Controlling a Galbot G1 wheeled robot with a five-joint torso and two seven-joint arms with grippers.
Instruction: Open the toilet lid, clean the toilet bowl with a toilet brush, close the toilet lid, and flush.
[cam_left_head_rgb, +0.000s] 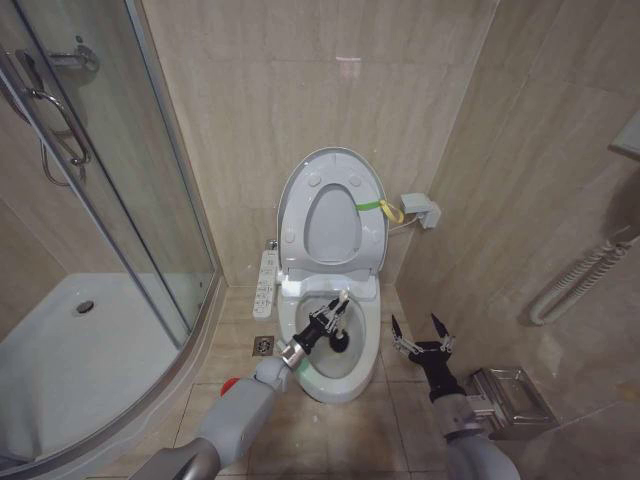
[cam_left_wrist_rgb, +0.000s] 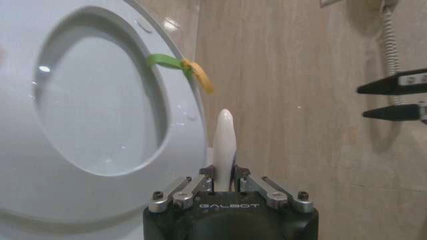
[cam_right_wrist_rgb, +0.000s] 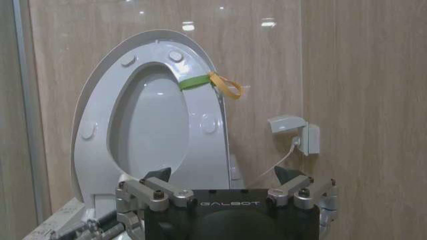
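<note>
The toilet lid (cam_left_head_rgb: 333, 228) stands raised against the wall with the seat ring (cam_left_head_rgb: 300, 200) folded up on it; a yellow-green strap (cam_left_head_rgb: 376, 207) hangs at its edge. My left gripper (cam_left_head_rgb: 333, 318) hovers over the toilet bowl (cam_left_head_rgb: 358, 378), shut on the toilet brush's pale handle (cam_left_wrist_rgb: 225, 137). The brush's dark head (cam_left_head_rgb: 341, 344) is down inside the bowl. In the left wrist view the gripper (cam_left_wrist_rgb: 225, 176) faces the raised seat (cam_left_wrist_rgb: 40, 165) and strap (cam_left_wrist_rgb: 175, 64). My right gripper (cam_left_head_rgb: 421, 330) stands open beside the bowl's right side, holding nothing; its wrist view (cam_right_wrist_rgb: 223, 176) faces the lid (cam_right_wrist_rgb: 90, 115).
A white button panel (cam_left_head_rgb: 265, 283) sits left of the bowl. A red holder (cam_left_head_rgb: 230, 384) peeks out by my left arm. The shower tray (cam_left_head_rgb: 80, 350) and glass door (cam_left_head_rgb: 120, 180) fill the left. A wall box (cam_left_head_rgb: 421, 210), a metal holder (cam_left_head_rgb: 512, 400) and a hose (cam_left_head_rgb: 575, 285) are on the right.
</note>
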